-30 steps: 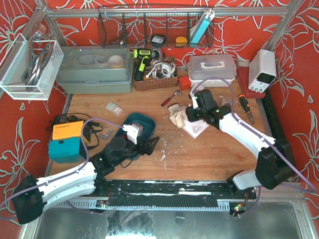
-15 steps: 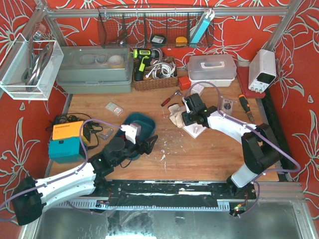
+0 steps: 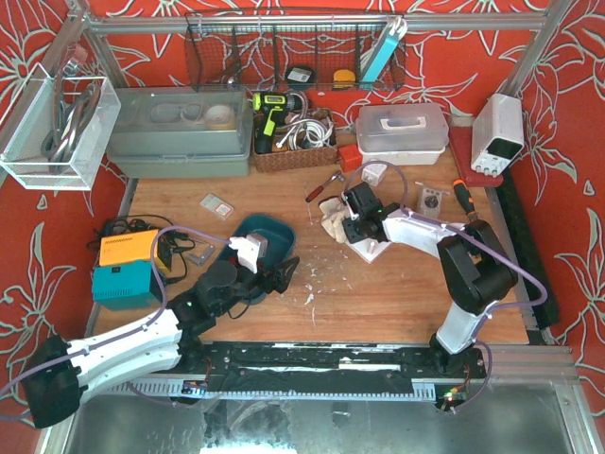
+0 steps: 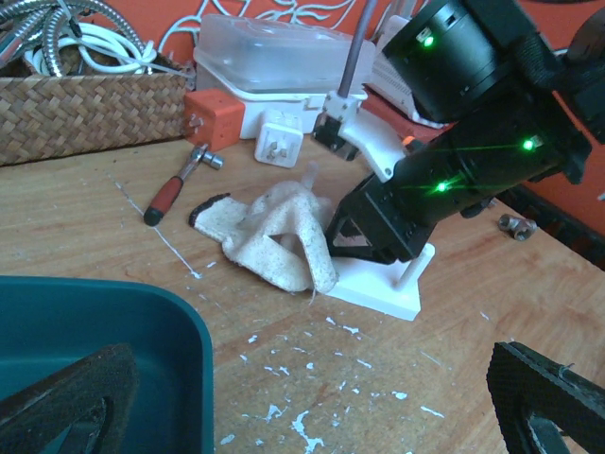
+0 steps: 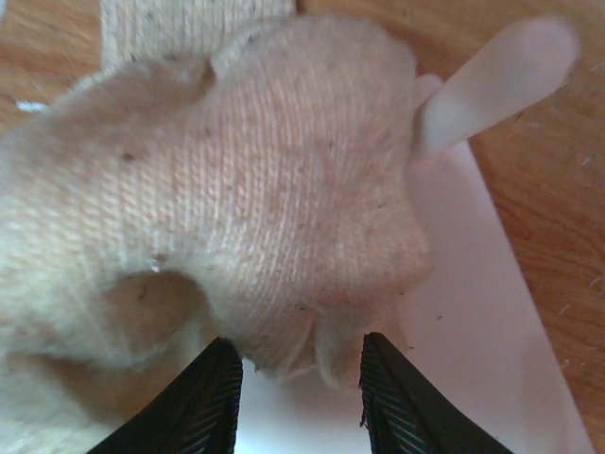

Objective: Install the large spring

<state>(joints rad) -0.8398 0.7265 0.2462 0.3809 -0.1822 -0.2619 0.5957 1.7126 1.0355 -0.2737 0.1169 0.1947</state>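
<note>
The large spring shows in no view. A white base plate (image 3: 371, 248) (image 4: 383, 288) (image 5: 492, 322) with an upright peg (image 5: 492, 76) lies right of centre. A cream knitted glove (image 3: 333, 219) (image 4: 274, 232) (image 5: 236, 189) lies crumpled over its left edge. My right gripper (image 3: 352, 227) (image 5: 298, 397) is low over the plate, its jaws partly apart. The glove's hem hangs just ahead of the tips, and bare plate shows between them. My left gripper (image 3: 284, 274) (image 4: 312, 407) stands wide open and holds nothing, by the teal bin (image 3: 269, 236) (image 4: 95, 331).
A small red-handled hammer (image 3: 323, 186) (image 4: 175, 189) lies behind the glove. A white plug (image 4: 279, 137), an orange box (image 4: 216, 118), a clear lidded box (image 3: 402, 128) and a wicker basket (image 3: 293, 151) line the back. A screwdriver (image 3: 465, 199) lies at the right.
My right arm has come down, bringing its gripper from over the plate onto the glove's edge, and its jaws have narrowed. The left arm has not moved.
</note>
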